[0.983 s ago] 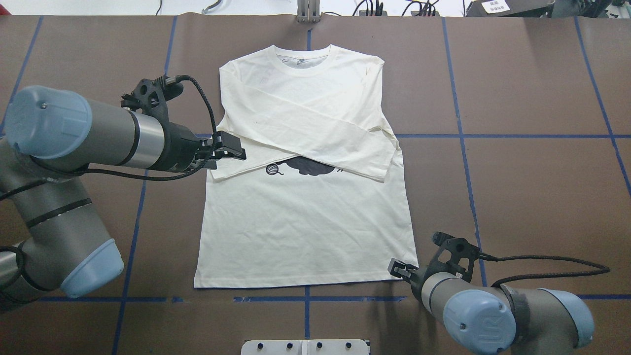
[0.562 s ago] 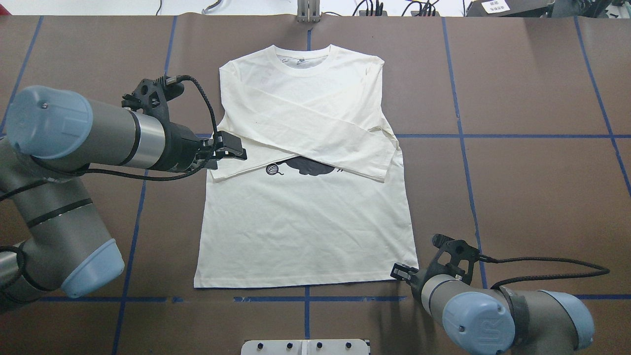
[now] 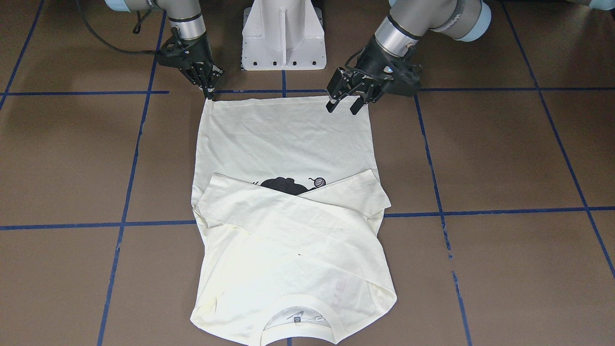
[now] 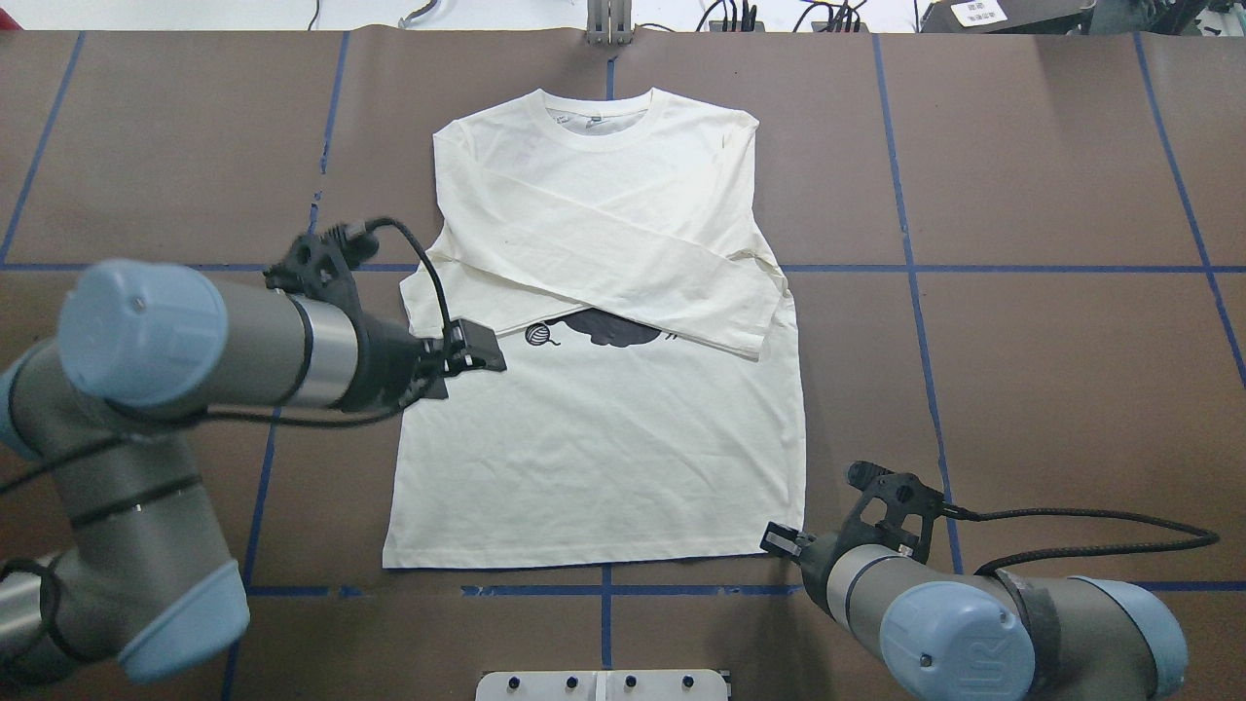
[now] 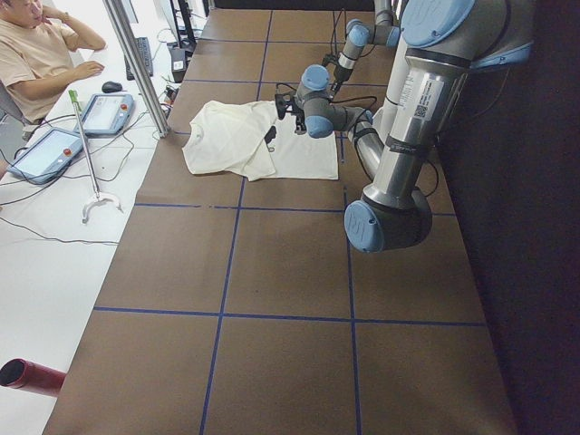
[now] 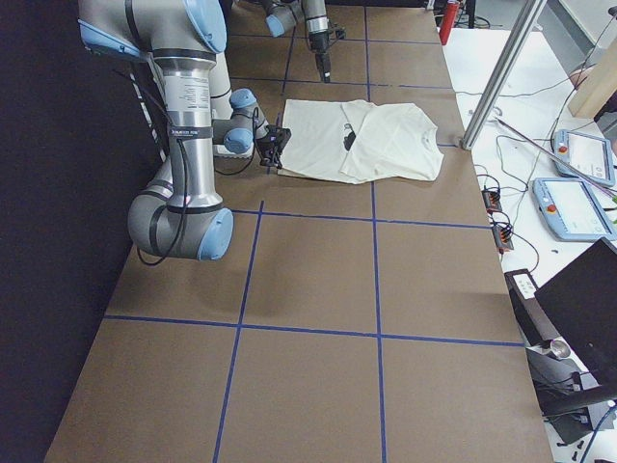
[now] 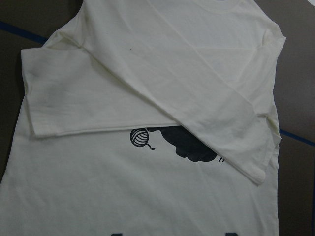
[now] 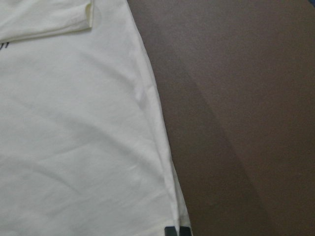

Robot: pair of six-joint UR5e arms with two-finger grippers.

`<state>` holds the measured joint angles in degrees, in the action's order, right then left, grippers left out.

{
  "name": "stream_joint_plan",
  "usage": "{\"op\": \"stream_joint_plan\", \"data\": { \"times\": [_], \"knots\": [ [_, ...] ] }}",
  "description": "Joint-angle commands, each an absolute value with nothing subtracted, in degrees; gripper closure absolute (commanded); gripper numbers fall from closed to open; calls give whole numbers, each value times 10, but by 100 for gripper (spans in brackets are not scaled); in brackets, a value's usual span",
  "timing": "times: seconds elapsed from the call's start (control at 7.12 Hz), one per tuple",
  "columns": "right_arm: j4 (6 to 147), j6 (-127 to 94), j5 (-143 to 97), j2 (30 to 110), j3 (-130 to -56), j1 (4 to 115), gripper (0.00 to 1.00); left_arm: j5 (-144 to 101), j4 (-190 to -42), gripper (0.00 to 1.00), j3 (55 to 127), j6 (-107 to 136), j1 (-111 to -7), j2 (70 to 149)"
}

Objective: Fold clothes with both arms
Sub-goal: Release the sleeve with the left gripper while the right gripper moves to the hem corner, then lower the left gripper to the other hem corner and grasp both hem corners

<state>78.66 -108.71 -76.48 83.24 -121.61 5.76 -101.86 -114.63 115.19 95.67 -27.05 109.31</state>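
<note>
A cream long-sleeved T-shirt (image 4: 604, 458) lies flat on the brown desk (image 4: 1051, 409), collar (image 4: 596, 109) on the far side from the robot and hem nearest it. Both sleeves (image 7: 216, 88) are folded across the chest and cross each other. They cover most of the print, so only the yarn ball (image 7: 140, 137) and part of the black cat (image 7: 192, 145) show below them.

The left pincer (image 3: 343, 108) hangs raised above the shirt on the robot's left side. Its fingers are spread wide and it holds nothing. In the overhead view this arm hides part of the shirt's edge and one cuff.

The right pincer (image 3: 210, 95) is down at the hem corner on the robot's right, its fingers drawn close together with the tips touching the cloth. Whether any fabric sits between them I cannot tell.

Blue tape lines (image 4: 1022, 269) grid the desk, and one runs under the shirt. The white pedestal base (image 3: 283, 33) stands just behind the hem, between the two arms. A black cable (image 4: 1090, 540) loops off the right wrist. Beyond the far edge, a seated person (image 5: 36, 59) is near two handheld control tablets (image 5: 104, 113).
</note>
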Motion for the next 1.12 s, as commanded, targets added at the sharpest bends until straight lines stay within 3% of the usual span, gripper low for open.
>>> {"op": "stream_joint_plan", "data": {
  "times": [0.0, 0.28, 0.98],
  "knots": [
    [786, -1085, -766, 831, -1240, 67, 100, -911, -1012, 26, 1206, 988, -171, 1067],
    [786, -1085, -766, 831, -1239, 67, 100, -906, -925, 29, 1209, 995, -137, 1054],
    [786, -1085, -766, 831, -1236, 66, 100, -912, -924, 32, 1175, 998, -128, 1027]
  ]
}}
